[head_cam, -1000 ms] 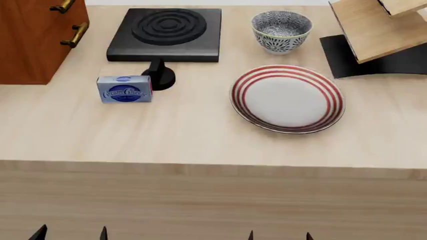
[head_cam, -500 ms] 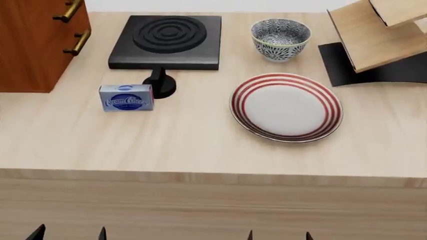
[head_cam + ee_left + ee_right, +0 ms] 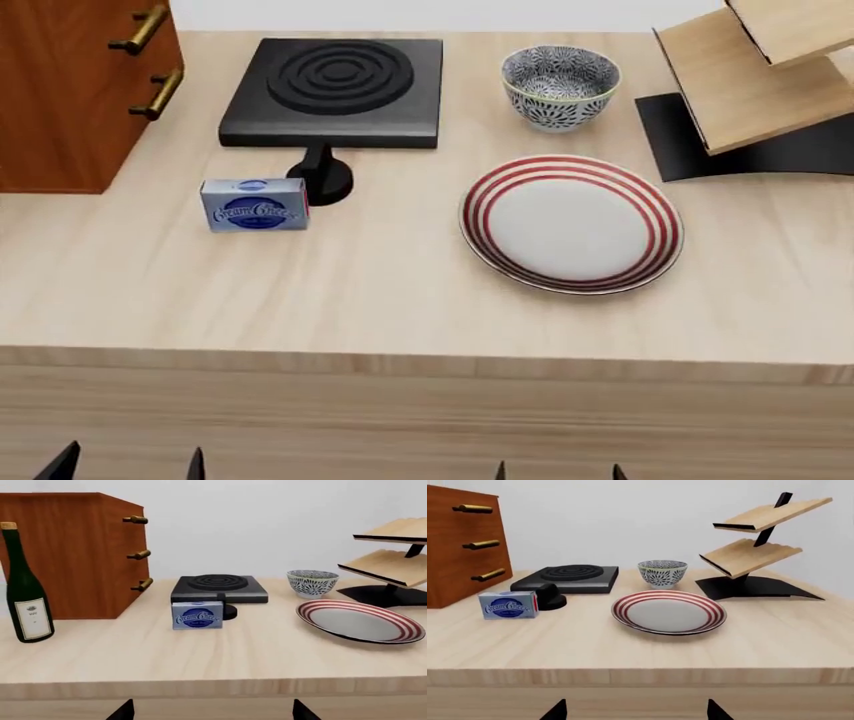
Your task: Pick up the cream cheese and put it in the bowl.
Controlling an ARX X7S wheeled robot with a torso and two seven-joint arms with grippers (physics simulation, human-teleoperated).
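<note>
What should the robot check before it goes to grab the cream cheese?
1. Cream cheese in sight, standing on the table: ok.
2. Nothing on top of it: ok. The stove knob sits close on one side, so watch that side.
3. Bowl upright and empty: ok.
4. Way to the bowl: the plate lies in front of the bowl, off the path: ok.
5. Left gripper open: ok, tips spread wide apart.
6. Right gripper open: ok, but both grippers are short of the table edge, not yet near the box.
</note>
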